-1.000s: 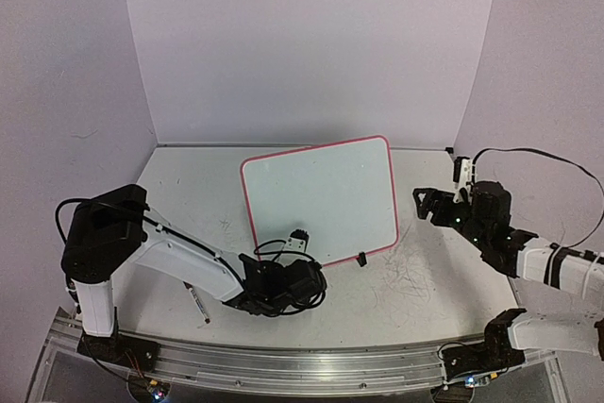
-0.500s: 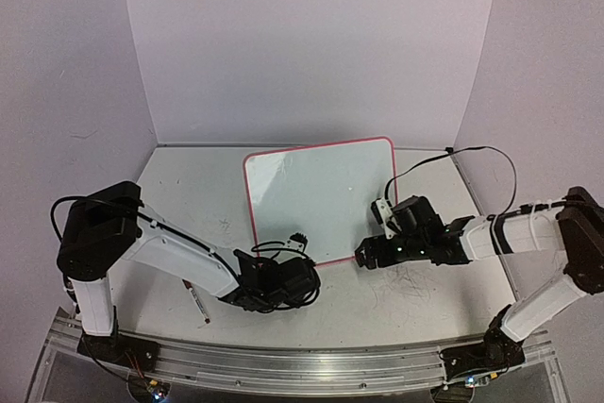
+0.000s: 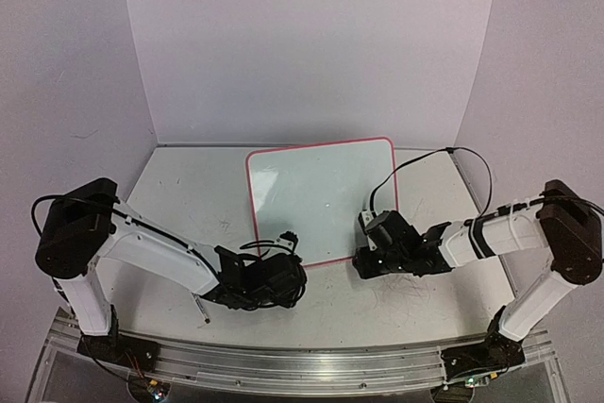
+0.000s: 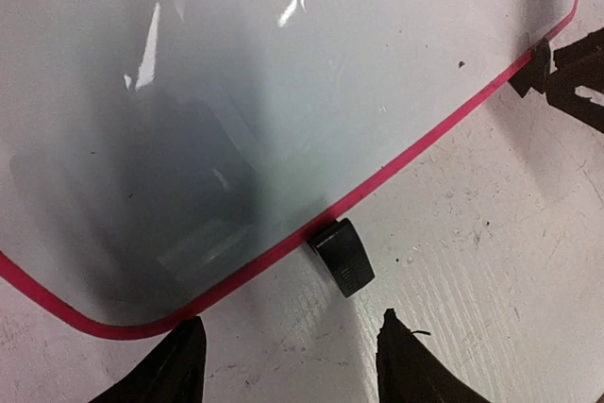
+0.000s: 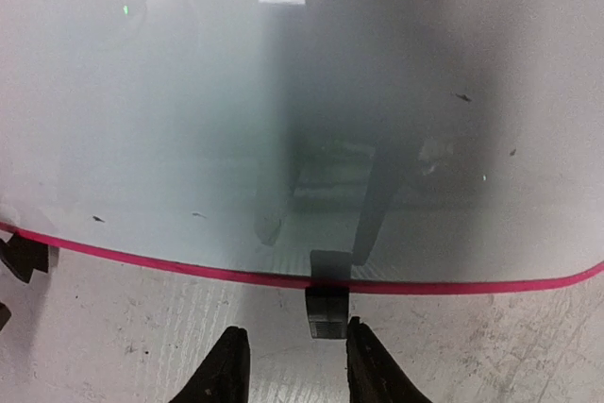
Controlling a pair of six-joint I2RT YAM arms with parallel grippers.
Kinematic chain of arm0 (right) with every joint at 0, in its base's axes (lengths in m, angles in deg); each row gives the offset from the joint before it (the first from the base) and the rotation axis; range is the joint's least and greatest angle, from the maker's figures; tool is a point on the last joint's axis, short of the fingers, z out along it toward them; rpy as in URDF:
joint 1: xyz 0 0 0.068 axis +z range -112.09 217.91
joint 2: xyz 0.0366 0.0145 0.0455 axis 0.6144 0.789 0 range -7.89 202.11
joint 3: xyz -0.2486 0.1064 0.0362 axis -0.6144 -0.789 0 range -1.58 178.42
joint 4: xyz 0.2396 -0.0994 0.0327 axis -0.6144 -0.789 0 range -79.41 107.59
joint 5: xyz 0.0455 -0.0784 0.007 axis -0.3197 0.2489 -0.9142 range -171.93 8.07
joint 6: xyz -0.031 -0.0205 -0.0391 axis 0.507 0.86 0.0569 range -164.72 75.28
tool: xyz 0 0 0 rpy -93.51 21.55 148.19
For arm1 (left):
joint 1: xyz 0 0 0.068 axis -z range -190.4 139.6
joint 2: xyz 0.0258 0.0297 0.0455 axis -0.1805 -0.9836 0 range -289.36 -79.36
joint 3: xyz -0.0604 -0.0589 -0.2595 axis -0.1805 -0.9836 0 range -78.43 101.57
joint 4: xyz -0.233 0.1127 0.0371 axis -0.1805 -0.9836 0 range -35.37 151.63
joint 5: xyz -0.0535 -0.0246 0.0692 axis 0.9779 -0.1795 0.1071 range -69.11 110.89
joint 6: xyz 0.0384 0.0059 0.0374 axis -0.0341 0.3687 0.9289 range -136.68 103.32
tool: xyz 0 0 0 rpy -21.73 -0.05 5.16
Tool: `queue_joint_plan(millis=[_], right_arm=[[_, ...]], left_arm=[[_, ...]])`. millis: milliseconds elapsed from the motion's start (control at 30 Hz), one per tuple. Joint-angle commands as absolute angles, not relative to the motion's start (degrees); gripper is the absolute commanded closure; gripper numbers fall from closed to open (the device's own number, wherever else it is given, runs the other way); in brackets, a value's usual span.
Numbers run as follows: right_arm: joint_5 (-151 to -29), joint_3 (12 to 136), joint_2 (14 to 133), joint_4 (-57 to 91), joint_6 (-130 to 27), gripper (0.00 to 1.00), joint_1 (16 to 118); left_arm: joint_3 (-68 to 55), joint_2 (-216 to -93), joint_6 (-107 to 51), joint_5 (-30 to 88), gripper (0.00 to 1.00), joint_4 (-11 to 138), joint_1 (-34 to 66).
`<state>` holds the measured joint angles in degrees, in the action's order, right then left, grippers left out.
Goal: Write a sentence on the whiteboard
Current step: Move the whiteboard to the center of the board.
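While whiteboard (image 3: 321, 200) lies flat | left hand (image 4: 291, 320) parted | right hand (image 5: 294, 327) parted

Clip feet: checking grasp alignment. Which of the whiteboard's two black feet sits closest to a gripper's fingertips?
The foot at the right gripper: its near end reaches the fingertips, off-centre, close beside the right one. The other foot lies clearly ahead of the left gripper.
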<state>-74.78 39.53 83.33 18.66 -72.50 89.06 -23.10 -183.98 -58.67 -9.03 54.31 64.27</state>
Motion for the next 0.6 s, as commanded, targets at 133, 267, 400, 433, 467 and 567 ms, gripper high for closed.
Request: queue_joint_plan(millis=[133, 267, 400, 433, 467, 567], right_arm=[[-64.9, 43.2, 85.7, 16.3, -77.8, 0.64, 91.3], [-61.7, 44.0, 87.1, 16.7, -79.5, 0.7, 92.1], [-59.0, 43.8, 86.7, 17.1, -81.0, 0.82, 92.7], [-58.5, 43.6, 86.5, 17.1, -81.4, 0.84, 92.9], [-58.1, 43.3, 86.3, 17.1, -81.7, 0.87, 93.0], [-56.6, 42.0, 85.3, 17.1, -83.1, 0.94, 93.4]], left_arm=[[-27.3, -176.4, -59.4, -9.4, 0.31, 58.5, 64.0], [-29.4, -173.8, -59.6, -9.8, 0.29, 59.6, 64.0], [-30.9, -171.8, -60.2, -10.5, 0.28, 59.9, 64.1], [-31.3, -171.3, -60.3, -10.6, 0.28, 60.0, 64.1], [-31.5, -170.8, -60.4, -10.8, 0.28, 60.2, 64.0], [-32.3, -169.6, -60.5, -11.2, 0.27, 60.4, 64.0]])
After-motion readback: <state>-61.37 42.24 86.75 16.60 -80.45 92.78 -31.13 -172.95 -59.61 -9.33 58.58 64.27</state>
